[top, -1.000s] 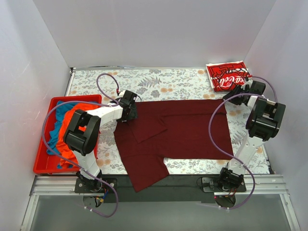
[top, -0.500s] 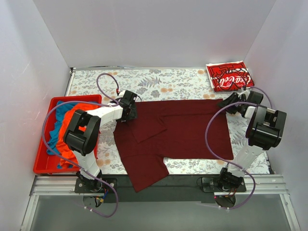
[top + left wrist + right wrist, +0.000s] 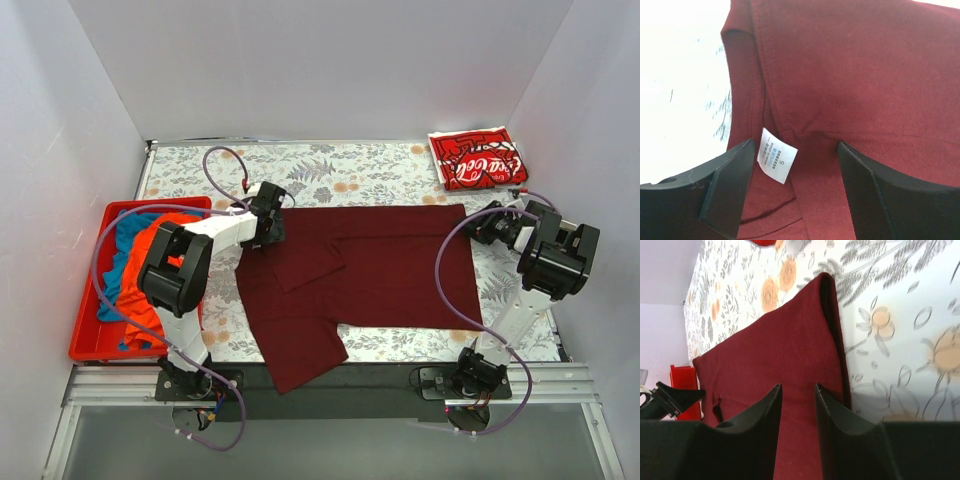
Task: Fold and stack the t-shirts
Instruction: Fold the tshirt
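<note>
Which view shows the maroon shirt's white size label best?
The left wrist view: the size label lies close, between the fingers of the left gripper, reading S. The top and right wrist views show the maroon shirt but no label.

The left arm (image 3: pixel 168 272) rises from its base, bends at the elbow and reaches forward and inward; the left gripper (image 3: pixel 795 185) points down, fingers spread wide; the right arm (image 3: pixel 548 262) folds upright; the right gripper (image 3: pixel 797 432) aims inward, held low, fingers parted by a narrow gap.
</note>
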### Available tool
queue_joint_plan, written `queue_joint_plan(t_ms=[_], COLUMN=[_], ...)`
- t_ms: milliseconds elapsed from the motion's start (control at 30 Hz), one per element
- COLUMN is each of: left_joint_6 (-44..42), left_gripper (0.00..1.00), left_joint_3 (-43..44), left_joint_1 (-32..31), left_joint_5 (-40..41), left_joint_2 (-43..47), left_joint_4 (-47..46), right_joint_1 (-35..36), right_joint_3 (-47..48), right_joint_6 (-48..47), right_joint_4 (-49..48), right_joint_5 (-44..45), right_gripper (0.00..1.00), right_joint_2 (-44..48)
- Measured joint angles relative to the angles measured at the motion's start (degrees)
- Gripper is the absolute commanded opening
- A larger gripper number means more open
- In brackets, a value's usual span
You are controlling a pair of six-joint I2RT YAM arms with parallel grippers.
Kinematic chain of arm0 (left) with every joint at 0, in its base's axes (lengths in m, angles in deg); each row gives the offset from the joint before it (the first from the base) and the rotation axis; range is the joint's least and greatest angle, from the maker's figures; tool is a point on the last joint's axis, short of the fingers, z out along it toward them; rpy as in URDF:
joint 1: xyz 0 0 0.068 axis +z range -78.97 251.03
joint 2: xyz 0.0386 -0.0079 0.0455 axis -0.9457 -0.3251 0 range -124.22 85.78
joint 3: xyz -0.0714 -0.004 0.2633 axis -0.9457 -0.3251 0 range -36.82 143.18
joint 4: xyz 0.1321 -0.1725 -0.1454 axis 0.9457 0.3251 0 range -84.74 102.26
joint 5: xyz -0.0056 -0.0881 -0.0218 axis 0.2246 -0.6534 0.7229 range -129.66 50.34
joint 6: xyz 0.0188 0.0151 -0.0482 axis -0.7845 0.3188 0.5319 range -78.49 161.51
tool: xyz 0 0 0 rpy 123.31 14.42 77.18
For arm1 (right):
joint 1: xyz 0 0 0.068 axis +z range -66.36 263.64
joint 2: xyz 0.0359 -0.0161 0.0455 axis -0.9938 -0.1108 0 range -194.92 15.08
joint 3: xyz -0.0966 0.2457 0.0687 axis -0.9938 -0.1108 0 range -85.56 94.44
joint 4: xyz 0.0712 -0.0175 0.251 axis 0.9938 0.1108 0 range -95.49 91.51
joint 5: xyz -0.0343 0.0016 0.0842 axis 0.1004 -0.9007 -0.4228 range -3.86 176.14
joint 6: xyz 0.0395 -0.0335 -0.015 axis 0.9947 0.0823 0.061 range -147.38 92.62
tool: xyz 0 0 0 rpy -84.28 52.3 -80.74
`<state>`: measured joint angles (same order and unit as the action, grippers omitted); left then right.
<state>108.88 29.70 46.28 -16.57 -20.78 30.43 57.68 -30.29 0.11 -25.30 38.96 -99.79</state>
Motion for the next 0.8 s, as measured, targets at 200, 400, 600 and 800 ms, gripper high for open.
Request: queue_joint_plan(t_ms=[200,400,600,800], left_joint_6=[-0.8,-2.2,-1.2,2.6], left_gripper=[0.74,0.75,0.75,0.75], left_joint_3=[6.6,10.9,11.8,6.8], left_joint_1=[3.1,3.8,4.0,3.9], left_joint_5=[-2.5,-3.0,-3.0,-3.0], left_joint_2=[-4.9,-7.7,-4.7,11.8], left_joint_4=[-0.2,0.2,3.8,8.9], right_joint_1=[-0.1,0.0,2.1,9.7], right_joint_3=[6.3,10.6,9.6,3.5], right_joint_6=[1.2,1.4,-3.0,-9.6], right_joint_4=[0.0,0.8,9.7,20.8], right_joint_5=[-0.8,1.2,8.3,20.0], right_gripper=[0.42,0.45,0.51,0.59], right_joint_2=[-4.4,-5.6,2.2,22.5])
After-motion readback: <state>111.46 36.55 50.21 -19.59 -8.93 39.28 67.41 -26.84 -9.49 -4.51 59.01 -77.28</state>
